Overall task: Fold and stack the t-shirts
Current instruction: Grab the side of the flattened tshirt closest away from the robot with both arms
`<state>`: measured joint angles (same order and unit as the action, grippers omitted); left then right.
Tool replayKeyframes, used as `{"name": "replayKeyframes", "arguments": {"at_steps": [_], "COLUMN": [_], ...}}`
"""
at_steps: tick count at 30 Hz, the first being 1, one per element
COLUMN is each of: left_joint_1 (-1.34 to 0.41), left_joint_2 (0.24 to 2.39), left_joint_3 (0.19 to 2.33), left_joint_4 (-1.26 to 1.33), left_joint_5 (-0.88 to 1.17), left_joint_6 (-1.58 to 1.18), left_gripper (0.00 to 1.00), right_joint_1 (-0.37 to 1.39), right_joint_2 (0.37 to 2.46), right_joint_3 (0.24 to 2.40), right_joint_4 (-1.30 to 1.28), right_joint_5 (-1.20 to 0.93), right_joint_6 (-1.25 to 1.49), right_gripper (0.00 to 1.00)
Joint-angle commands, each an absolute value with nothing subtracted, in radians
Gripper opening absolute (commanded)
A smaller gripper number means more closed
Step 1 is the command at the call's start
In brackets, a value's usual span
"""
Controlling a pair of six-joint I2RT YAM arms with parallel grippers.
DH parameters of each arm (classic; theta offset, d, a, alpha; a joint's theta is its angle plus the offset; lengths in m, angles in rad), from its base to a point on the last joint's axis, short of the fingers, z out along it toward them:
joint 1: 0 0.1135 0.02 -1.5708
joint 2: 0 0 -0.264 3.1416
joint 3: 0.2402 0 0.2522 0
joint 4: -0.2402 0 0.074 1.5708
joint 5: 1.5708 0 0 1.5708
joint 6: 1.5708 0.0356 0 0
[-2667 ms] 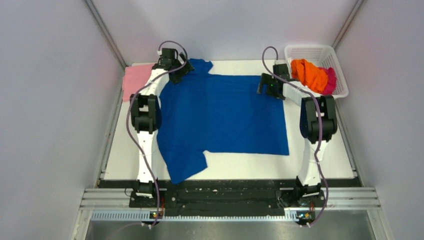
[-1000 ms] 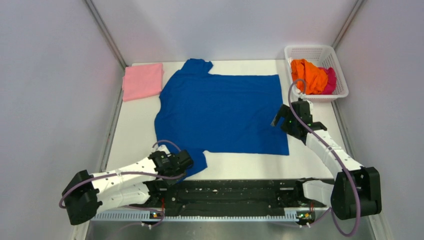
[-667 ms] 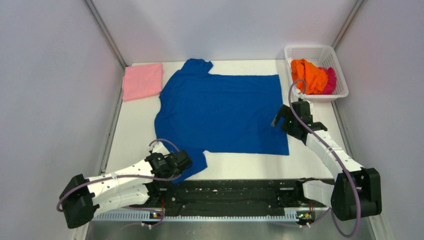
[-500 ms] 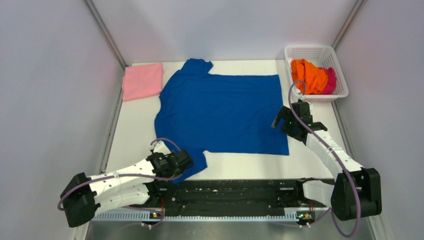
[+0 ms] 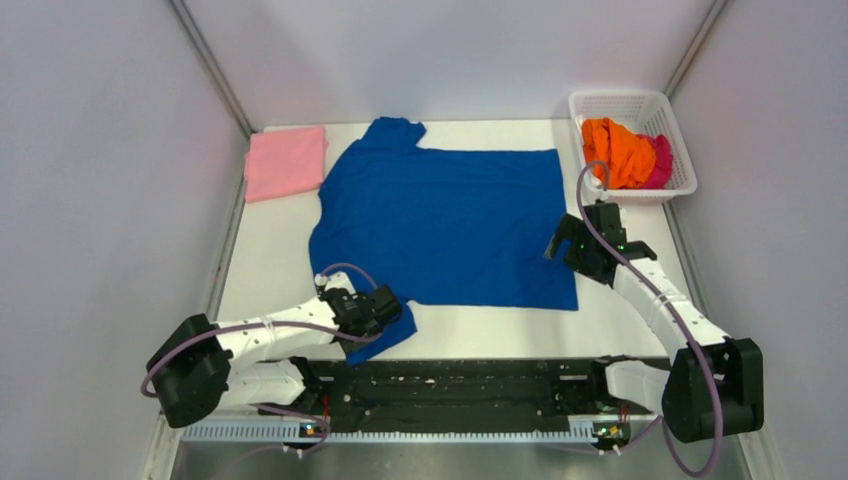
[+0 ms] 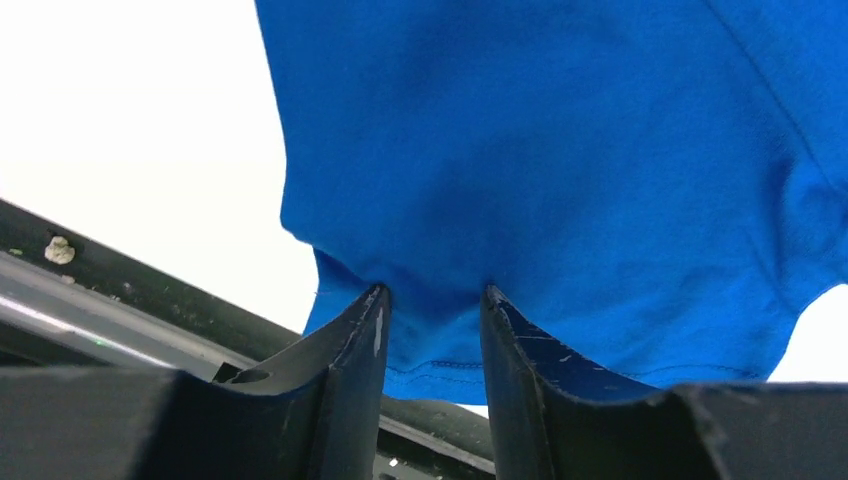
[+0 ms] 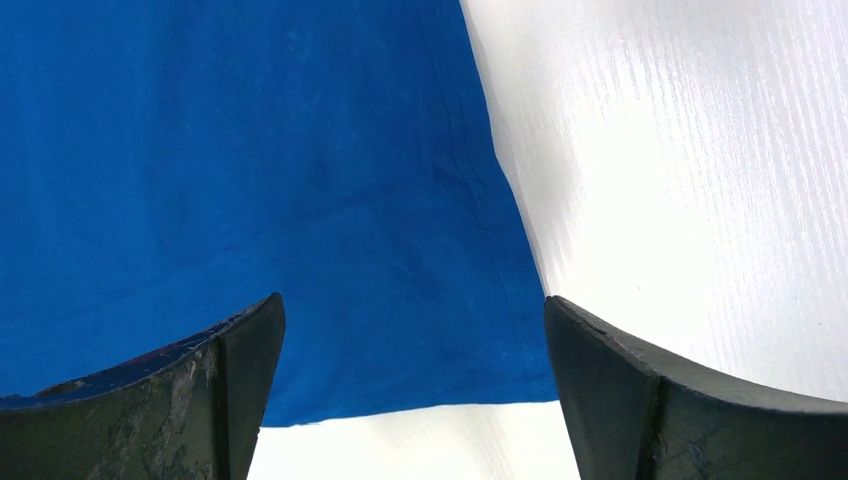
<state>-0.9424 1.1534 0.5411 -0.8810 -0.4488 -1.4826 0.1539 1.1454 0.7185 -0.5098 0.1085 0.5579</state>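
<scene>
A white table [image 5: 265, 250] with a faint wood grain lies in the middle of the cell. A white plastic mesh basket [image 5: 618, 96] stands at the table's far right corner. A black strip [image 5: 460, 385] runs along the table's near edge, and a small pale speck [image 6: 60, 250] lies on it. Pale grey walls [image 5: 100, 200] close the table's left, far and right sides.

The top camera looks steeply down from above the near edge over the whole counter [image 5: 265, 250]. Both wrist cameras sit close on the blue t-shirt [image 5: 440, 220], which it also shows: left at the near-edge sleeve, right at the right-side hem.
</scene>
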Motion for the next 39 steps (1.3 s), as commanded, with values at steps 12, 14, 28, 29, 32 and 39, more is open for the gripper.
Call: {"name": "replayKeyframes", "arguments": {"at_steps": [12, 14, 28, 29, 32, 39], "left_joint_1": [-0.789, -0.788, -0.789, -0.788, -0.789, -0.779], "left_joint_2": [1.233, 1.195, 1.169, 1.178, 1.19, 1.185], "left_joint_3": [0.644, 0.648, 0.732, 0.736, 0.739, 0.779], "left_joint_4": [-0.82, -0.85, -1.068, -1.079, -1.094, -1.095], "left_joint_5": [-0.377, -0.351, -0.194, -0.187, -0.17, -0.184], "left_joint_6": [-1.254, -1.253, -1.262, -1.264, -1.261, -1.24], "left_gripper": [0.0, 0.0, 0.0, 0.0, 0.0, 0.0], "right_joint_1": [0.14, 0.141, 0.141, 0.141, 0.141, 0.14], "right_joint_2": [1.119, 1.104, 1.15, 1.144, 1.127, 1.146], "right_joint_3": [0.744, 0.719, 0.571, 0.565, 0.546, 0.51], "right_joint_4": [-0.629, -0.67, -0.606, -0.617, -0.638, -0.565], "right_joint_5": [0.14, 0.16, 0.163, 0.163, 0.163, 0.152], "right_joint_6": [0.585, 0.632, 0.788, 0.796, 0.809, 0.837], "right_gripper": [0.99, 0.99, 0.74, 0.73, 0.72, 0.59]}}
